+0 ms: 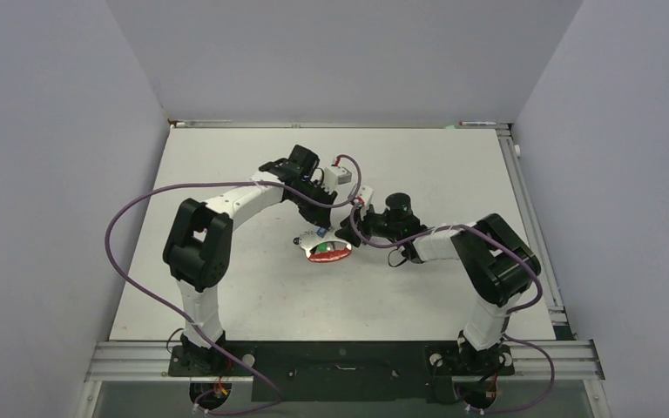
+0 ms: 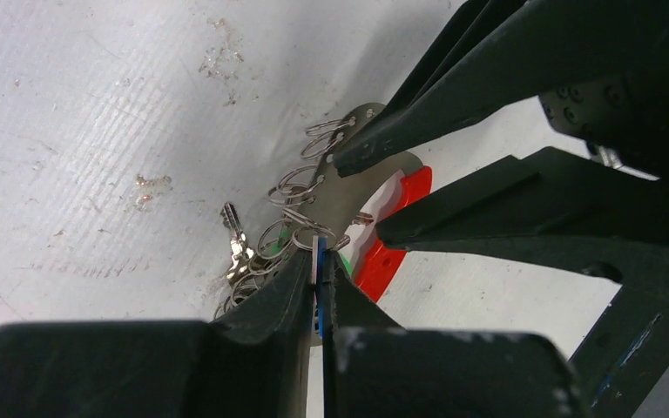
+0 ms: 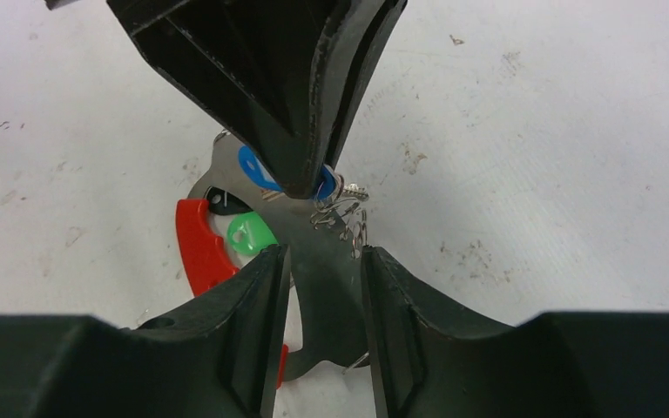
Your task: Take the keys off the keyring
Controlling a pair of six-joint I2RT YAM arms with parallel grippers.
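The keyring (image 1: 329,254) lies mid-table, a red arc (image 3: 199,248) joined to a grey metal plate (image 3: 318,235). My left gripper (image 2: 318,254) is shut on the blue key (image 2: 320,292), pinching its thin tag edge-on. In the right wrist view the left gripper (image 3: 307,185) comes down from above onto the blue key (image 3: 251,165). My right gripper (image 3: 322,259) straddles the grey plate, still part open. A green key (image 3: 248,235) rests beside the red arc. Silvery keys (image 2: 235,239) and small split rings (image 2: 300,185) hang off the plate's far side.
Both arms meet over the keyring at the table's middle, the left gripper (image 1: 316,233) and right gripper (image 1: 349,237) almost touching. Purple cables loop beside each arm. White walls stand at the table's back and sides.
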